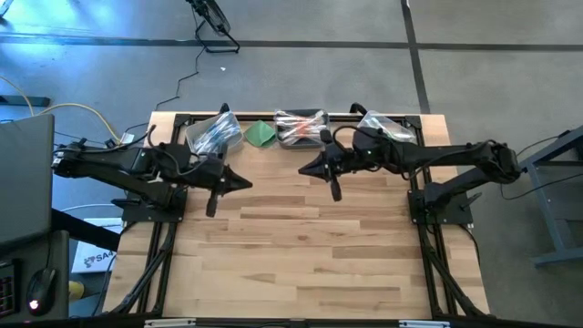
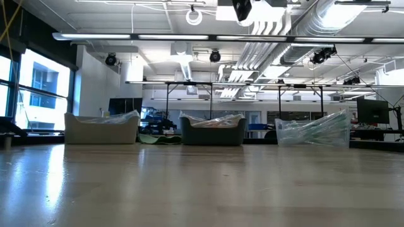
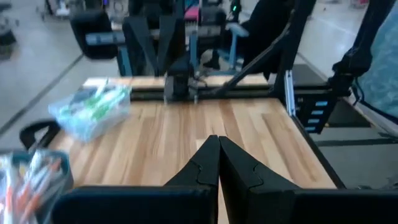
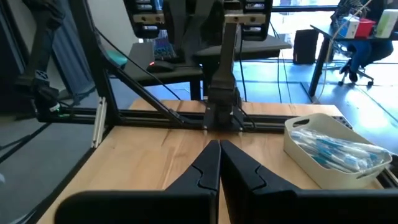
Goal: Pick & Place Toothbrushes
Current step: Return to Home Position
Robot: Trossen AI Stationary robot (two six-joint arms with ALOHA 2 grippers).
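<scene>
Arms both bent high over the table [image 1: 301,264], tips facing each other, apart. Left gripper [image 1: 244,182]: fingers pressed together. Right gripper [image 1: 305,170]: same, pressed together. Toothbrushes [image 1: 301,128] heaped in three bins [image 4: 303,157] along the far edge, behind both grippers.

Black jointed arms [image 1: 137,169], looped cables [image 1: 339,135], wedge-shaped notched left end effector [image 3: 219,140]

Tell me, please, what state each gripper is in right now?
Left gripper: closed, holding nothing.
Right gripper: closed, holding nothing.
</scene>
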